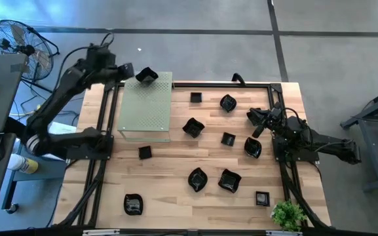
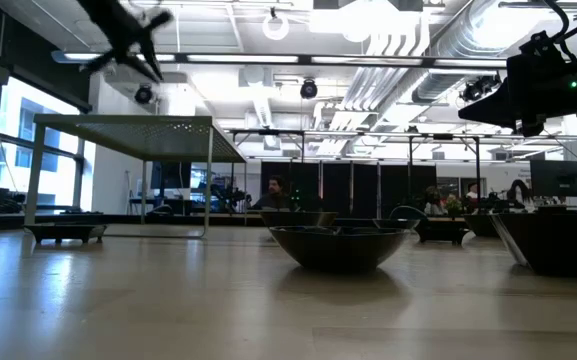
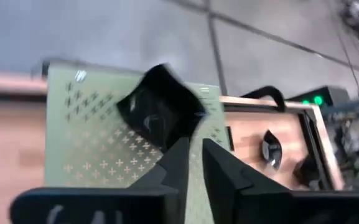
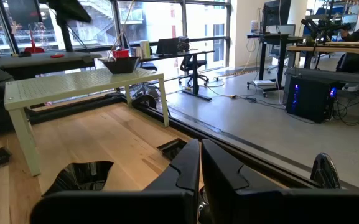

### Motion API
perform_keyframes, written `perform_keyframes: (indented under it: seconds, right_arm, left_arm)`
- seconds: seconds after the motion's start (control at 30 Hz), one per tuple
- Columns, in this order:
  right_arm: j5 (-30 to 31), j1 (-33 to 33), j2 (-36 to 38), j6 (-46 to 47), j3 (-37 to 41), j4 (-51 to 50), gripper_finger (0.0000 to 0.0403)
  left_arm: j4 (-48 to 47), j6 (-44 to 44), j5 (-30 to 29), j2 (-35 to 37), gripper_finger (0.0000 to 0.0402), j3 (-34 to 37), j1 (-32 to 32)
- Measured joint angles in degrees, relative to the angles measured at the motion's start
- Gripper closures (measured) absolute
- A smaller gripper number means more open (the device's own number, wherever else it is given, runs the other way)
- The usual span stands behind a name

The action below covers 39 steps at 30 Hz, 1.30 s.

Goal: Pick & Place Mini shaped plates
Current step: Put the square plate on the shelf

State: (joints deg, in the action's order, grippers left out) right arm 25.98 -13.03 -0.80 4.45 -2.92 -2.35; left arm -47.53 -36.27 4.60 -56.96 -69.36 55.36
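My left claw [image 1: 131, 71] hangs above the green board's [image 1: 146, 111] far corner beside 1 black dish [image 1: 147, 76]; grip unclear. Glossy, rigid, light, probably slippery, so I would pinch its rim. My right claw [image 1: 254, 118] rests shut.

A pale green perforated board [image 1: 146, 108] stands on the light wooden table [image 1: 175, 164]; a small green plant [image 1: 287, 214] sits at one corner.
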Motion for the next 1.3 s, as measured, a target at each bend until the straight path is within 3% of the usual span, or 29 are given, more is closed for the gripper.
perform_keyframes:
  seconds: [0.1,0.23,0.4,0.53,0.67,0.8,0.9,1.1,1.2,1.3]
  right_arm:
    - [0.0,0.02,0.02,0.01,0.0,0.0,0.0391]
    - [1.28,-0.11,0.02,-0.71,0.0,0.02,0.0391]
    - [4.72,-0.11,0.02,-8.56,0.0,0.02,0.0391]
    - [3.7,-0.11,0.02,-7.9,0.0,0.22,0.0391]
    - [-2.26,-0.11,0.02,4.67,0.0,0.31,0.0391]
    - [-8.8,-0.09,0.02,15.62,0.0,0.48,0.0391]
    - [-8.42,-0.09,0.02,20.08,0.0,1.32,0.0391]
    - [-7.8,-0.13,-0.02,21.32,0.0,10.5,0.0391]
    - [-11.99,-0.11,0.0,18.4,-0.02,17.74,0.0391]
    - [-12.85,-0.09,-0.48,20.85,-0.27,18.52,0.0391]
  left_arm:
    - [0.37,5.16,-3.84,4.69,0.0393,0.0,-5.65]
    - [6.74,8.3,-7.48,7.0,0.0397,1.88,-16.44]
    - [21.74,15.37,-11.31,5.44,0.04,6.67,-30.61]
    - [28.33,17.46,-11.58,1.33,0.0399,9.2,-37.98]
    - [36.86,15.18,-11.78,-3.07,0.0399,9.17,-42.03]
    - [45.64,20.2,-11.36,-6.98,0.0399,9.13,-43.97]
    - [48.29,21.19,-11.32,-8.82,0.0399,9.11,-44.58]
    - [49.07,18.02,-11.32,-10.9,0.0399,9.11,-44.55]
    - [49.31,18.03,-11.35,-11.2,0.0399,9.11,-44.53]
    - [49.13,18.51,-12.1,-11.24,0.0399,9.11,-44.51]
